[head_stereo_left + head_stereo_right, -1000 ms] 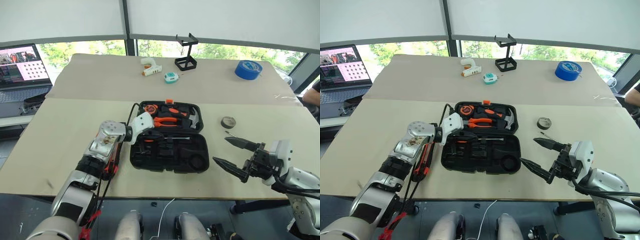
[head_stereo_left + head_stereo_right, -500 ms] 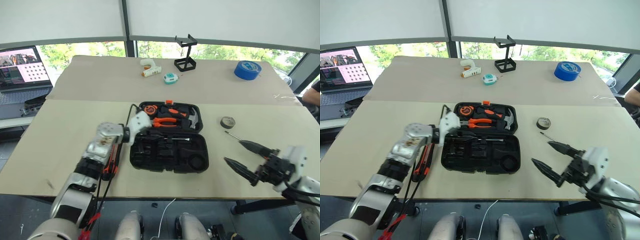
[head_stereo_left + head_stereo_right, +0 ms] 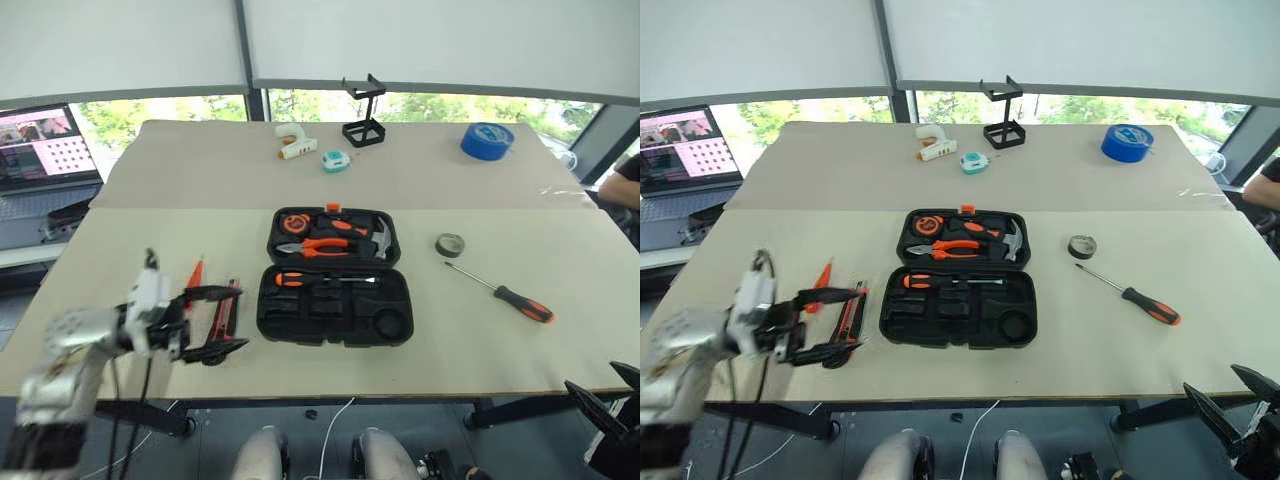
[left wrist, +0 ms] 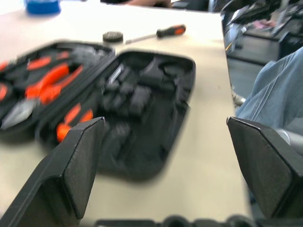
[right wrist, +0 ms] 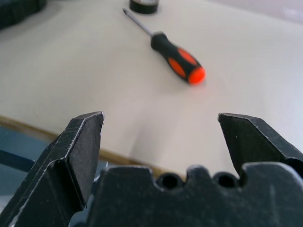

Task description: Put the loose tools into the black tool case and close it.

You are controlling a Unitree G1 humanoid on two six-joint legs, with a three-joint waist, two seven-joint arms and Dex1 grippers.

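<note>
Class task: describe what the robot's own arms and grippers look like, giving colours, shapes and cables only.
The left arm is silver-grey metal with a white wrist block and black cables hanging below. Each gripper, left and right, has two black, tapering, wedge-shaped fingers.

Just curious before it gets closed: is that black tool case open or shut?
Open: the black tool case lies flat, both halves showing tools.

The pale beige table [image 3: 130, 240] carries an open black plastic tool case [image 3: 335, 277], a black-and-orange-handled screwdriver [image 3: 502, 292], a small grey tape roll [image 3: 450, 244], an orange-black utility knife [image 3: 227, 312] and a big blue tape roll [image 3: 483, 140].
</note>
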